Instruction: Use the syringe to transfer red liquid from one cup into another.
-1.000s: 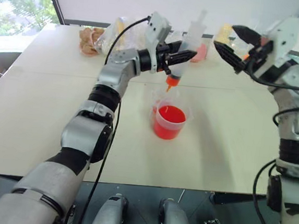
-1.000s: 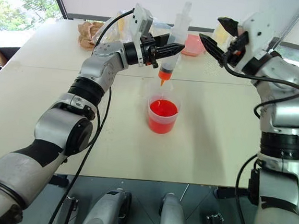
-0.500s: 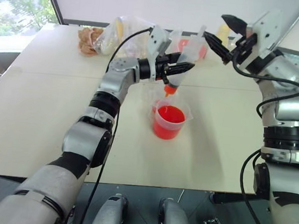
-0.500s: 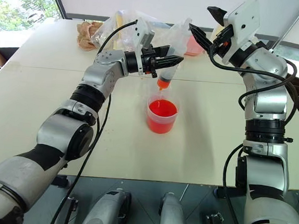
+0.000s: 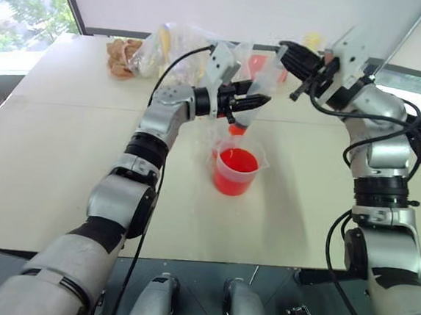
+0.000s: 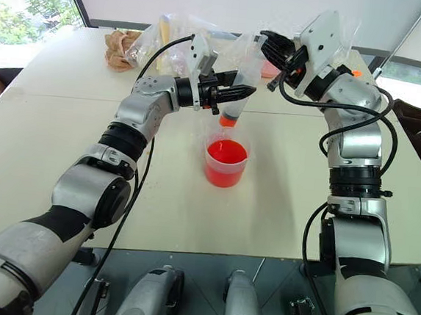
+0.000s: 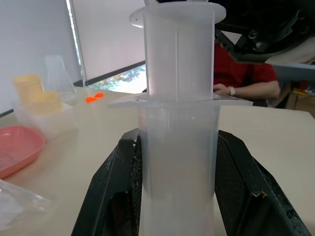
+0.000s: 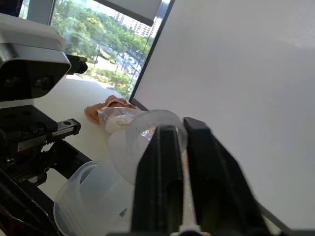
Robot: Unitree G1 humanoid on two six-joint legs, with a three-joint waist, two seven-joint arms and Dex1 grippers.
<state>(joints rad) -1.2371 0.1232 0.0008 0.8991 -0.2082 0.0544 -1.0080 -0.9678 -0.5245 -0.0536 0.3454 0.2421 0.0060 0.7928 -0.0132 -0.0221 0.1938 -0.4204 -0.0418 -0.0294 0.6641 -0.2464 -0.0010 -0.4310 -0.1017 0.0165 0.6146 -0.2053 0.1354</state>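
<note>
Your left gripper is clamped around the barrel of the syringe, one black finger pressed to each side of the clear tube, holding it tilted above the cups. Your right gripper has its two fingers drawn together at the upper end of the syringe, on the white plunger, whose round disc sits just beside them; whether they truly pinch the plunger rod you cannot tell. Look at the syringe itself — a wide, clear plastic barrel with a flat finger flange, a ribbed white plunger standing out of its top, and an orange tip pointing down. That tip hangs just over the rim of a cup; whether it touches the surface below is not clear. The nearer cup is small and translucent, with a pouring lip, and it stands near the middle of the pale table, holding red liquid — bright, opaque red-orange. Count one syringe and two cups with liquid, one close behind the other. At the far edge of the table you have one pink shallow bowl, one crumpled clear bag, one brownish lump, two yellowish tubs and one clear flask. Beyond the table sits a person in a red top.
</note>
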